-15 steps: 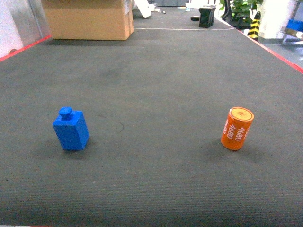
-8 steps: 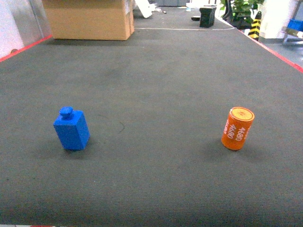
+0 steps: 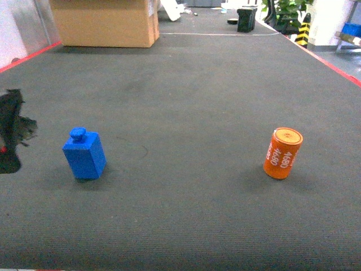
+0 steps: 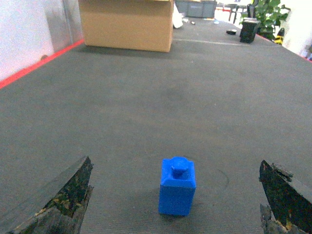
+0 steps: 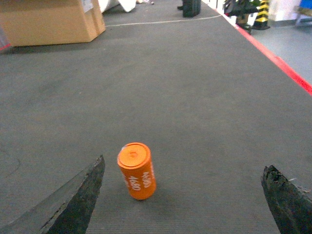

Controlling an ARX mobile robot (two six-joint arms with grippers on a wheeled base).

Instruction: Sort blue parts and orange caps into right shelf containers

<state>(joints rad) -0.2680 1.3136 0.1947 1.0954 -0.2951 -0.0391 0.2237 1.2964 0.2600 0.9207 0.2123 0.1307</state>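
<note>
Blue part [image 3: 84, 154] upright on dark grey mat [image 3: 186, 101], left-centre in head view, knob up. Orange cap [image 3: 282, 153] well apart to its right, standing w/ slight tilt, white digits on side, approx "4680".

Left gripper [image 4: 175, 200]: fingers [image 4: 58, 200] spread wide, nothing held; blue part between them but further out, no contact. In head view only a dark smear at left edge [image 3: 12, 138], prob. that gripper, too blurred to be sure.

Right gripper [image 5: 187, 200]: also spread wide, empty; orange cap sits ahead, nearer left finger [image 5: 73, 202], not touching.

Cardboard box [image 3: 104, 21] at far end of mat, left side. Red strip [image 3: 333, 63] along mat's right edge. Black object [image 3: 246, 19] and potted plant [image 3: 285, 8] beyond far end.
</note>
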